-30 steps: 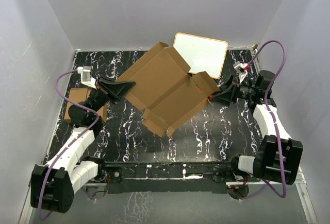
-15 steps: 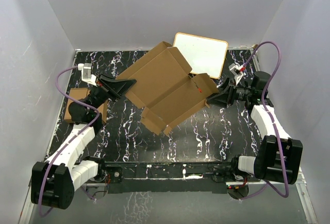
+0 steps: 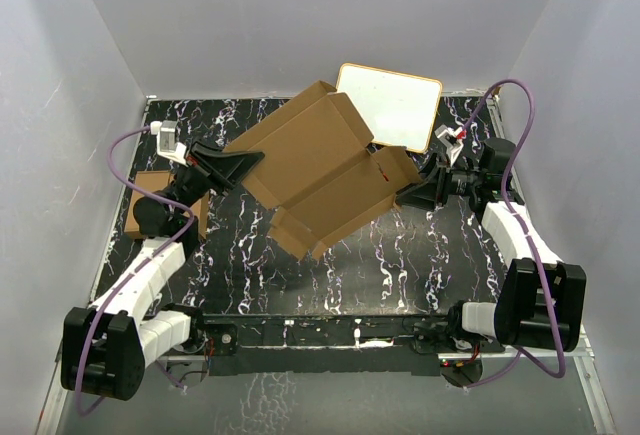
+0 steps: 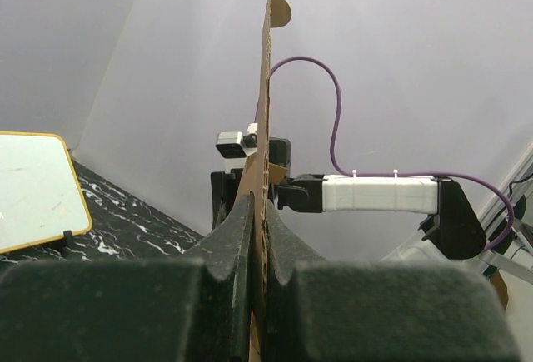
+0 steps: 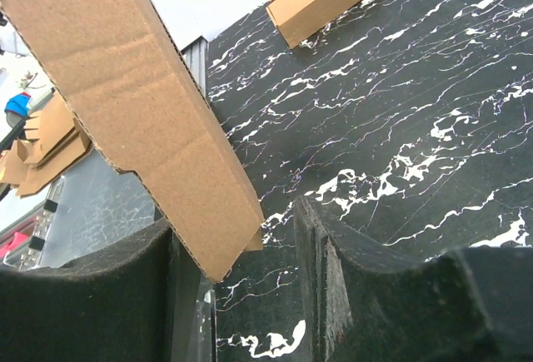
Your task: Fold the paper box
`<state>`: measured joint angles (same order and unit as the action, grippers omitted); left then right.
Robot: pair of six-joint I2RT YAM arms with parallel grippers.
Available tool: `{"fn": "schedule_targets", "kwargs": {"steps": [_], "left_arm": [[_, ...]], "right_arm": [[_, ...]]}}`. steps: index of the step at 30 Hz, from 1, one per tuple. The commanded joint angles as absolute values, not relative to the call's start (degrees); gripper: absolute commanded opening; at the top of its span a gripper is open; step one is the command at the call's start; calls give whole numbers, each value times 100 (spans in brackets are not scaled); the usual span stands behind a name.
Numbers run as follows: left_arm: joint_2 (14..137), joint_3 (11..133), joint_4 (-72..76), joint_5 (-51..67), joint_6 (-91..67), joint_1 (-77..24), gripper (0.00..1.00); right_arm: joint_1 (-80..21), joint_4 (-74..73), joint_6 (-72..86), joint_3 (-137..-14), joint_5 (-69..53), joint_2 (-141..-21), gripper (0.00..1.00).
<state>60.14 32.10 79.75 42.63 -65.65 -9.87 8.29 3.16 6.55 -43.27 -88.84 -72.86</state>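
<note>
Well, the paper box (image 3: 320, 170) hangs between the two arms over the middle of the black marbled table (image 3: 400, 265). It is opened out into a broad notched sheet, its inner face turned upward and its creases showing. It sits at a slant, the far corner high and the near corner low. Whether that low corner touches the tabletop I cannot tell.

The left gripper (image 3: 243, 163) has the sheet by its left edge. From that wrist's camera the two fingers (image 4: 225, 245) are pressed together on the cardboard, which rises edge-on straight up between them.

The right gripper (image 3: 408, 193) is at the flap on the opposite side. Its own camera shows the jaws standing apart: the flap's cut edge lies against one finger, and a clear gap is left to the other, so nothing is pinched there.

Behind the sheet, a white board (image 3: 395, 100) with a yellow rim lies at the far side of the table, its near edge partly hidden by the cardboard. A brown carton (image 3: 148, 187) sits at the table's left edge, just beside the left arm.
</note>
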Motion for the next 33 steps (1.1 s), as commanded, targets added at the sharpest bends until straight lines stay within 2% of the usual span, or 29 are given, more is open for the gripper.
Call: {"fn": "schedule_targets", "kwargs": {"steps": [1, 6, 9, 17, 23, 27, 31, 33], "left_arm": [[5966, 3502, 8412, 4077, -6603, -958, 0], [6091, 3576, 8576, 4011, -6715, -958, 0], [6143, 3635, 8588, 4024, -6719, -958, 0], [6348, 3890, 8513, 4174, -6759, -843, 0], [6896, 4329, 9139, 4379, -7324, -724, 0], [7239, 4555, 9593, 4447, -7709, -692, 0], [7396, 4687, 9730, 4490, -7841, -692, 0], [7396, 4707, 9712, 4494, -7832, -694, 0]], "right_arm": [[791, 554, 606, -4324, -9303, -7330, 49], [781, 547, 632, -4361, -9367, -7326, 49], [782, 505, 614, -4453, -9516, -7351, 51], [784, -314, 31, -5048, -9556, -7417, 57], [779, -923, -361, -5270, -9501, -7401, 58], [734, -956, -395, -5241, -9434, -7306, 56], [607, -995, -387, -5270, -9411, -7305, 48], [539, -1029, -376, -5307, -9448, -7325, 47]]}}
